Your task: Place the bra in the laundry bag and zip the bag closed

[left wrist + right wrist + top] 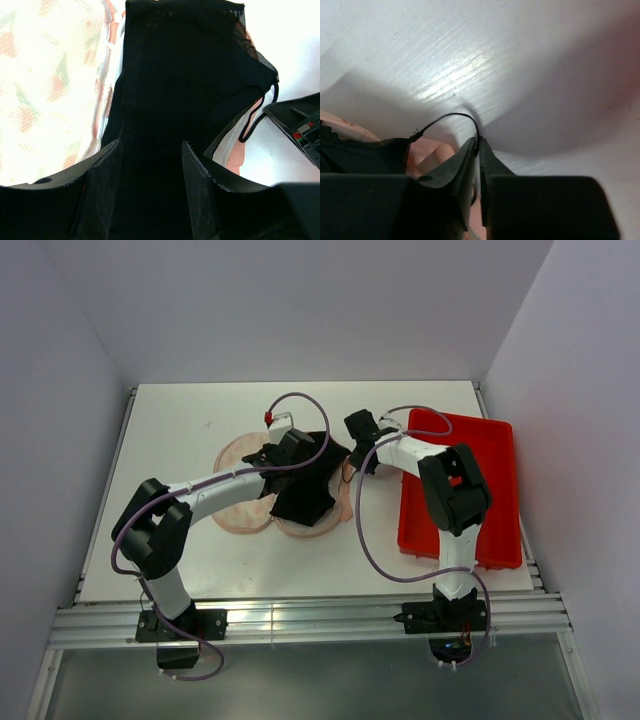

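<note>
The black bra (305, 495) lies over the right lobe of the beige-pink laundry bag (238, 512) at mid-table. My left gripper (290, 452) hovers low over it. Its jaws stand apart in the left wrist view, and the bra (190, 75) fills the space beyond my left gripper (152, 150). White mesh of the laundry bag (50, 85) shows to the left. My right gripper (352, 458) is at the bag's right edge. Seen from the right wrist, my right gripper (478, 141) is shut on the thin bra strap (450, 117), which loops above the pink laundry bag (432, 152).
A red plastic tray (505, 490) sits at the right of the table, under the right arm's elbow. White walls close in the table at the back and on both sides. The right gripper's body (300, 125) shows at the right edge of the left wrist view.
</note>
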`<state>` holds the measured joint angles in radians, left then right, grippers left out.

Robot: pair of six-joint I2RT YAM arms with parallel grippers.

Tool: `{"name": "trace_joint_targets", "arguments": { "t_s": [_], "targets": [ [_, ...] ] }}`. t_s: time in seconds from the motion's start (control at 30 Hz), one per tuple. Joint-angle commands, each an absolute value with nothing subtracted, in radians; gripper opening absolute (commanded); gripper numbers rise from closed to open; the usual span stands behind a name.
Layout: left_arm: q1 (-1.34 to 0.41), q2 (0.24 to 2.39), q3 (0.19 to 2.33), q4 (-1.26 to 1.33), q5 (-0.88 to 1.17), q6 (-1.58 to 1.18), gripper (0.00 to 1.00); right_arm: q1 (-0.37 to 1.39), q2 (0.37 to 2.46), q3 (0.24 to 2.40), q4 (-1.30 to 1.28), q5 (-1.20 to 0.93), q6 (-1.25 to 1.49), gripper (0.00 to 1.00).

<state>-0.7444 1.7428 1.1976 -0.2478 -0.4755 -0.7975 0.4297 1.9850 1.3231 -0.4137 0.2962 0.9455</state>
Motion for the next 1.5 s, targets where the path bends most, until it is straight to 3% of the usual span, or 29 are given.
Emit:
{"name": "trace_joint_targets", "arguments": {
  "t_s": [0.0,0.13,0.73,1.13,1.47],
  "targets": [
    [-0.741,1.701,1.187,-0.224,-0.472,-0.788,0.57,0.437,1.991,1.339,-0.416,0.341,0.951,0.12],
    [-0.741,1.703,1.183,-0.222,-0.474,-0.792,0.57,0.437,1.962,1.328,-0.408,0.338,0.942,0.0],
    [-0.738,1.707,1.154,-0.209,-0.474,-0.811,0.57,0.454,1.753,1.347,-0.4,0.223,0.839,0.0],
    [-0.736,1.677,1.138,-0.212,-0.477,-0.818,0.57,0.532,1.867,1.545,-0.451,0.155,0.821,0.0],
    [-0.703,1.523,1.08,-0.238,-0.485,-0.839,0.61,0.58,2.009,1.638,-0.468,0.141,0.834,0.0]
  ]
}}
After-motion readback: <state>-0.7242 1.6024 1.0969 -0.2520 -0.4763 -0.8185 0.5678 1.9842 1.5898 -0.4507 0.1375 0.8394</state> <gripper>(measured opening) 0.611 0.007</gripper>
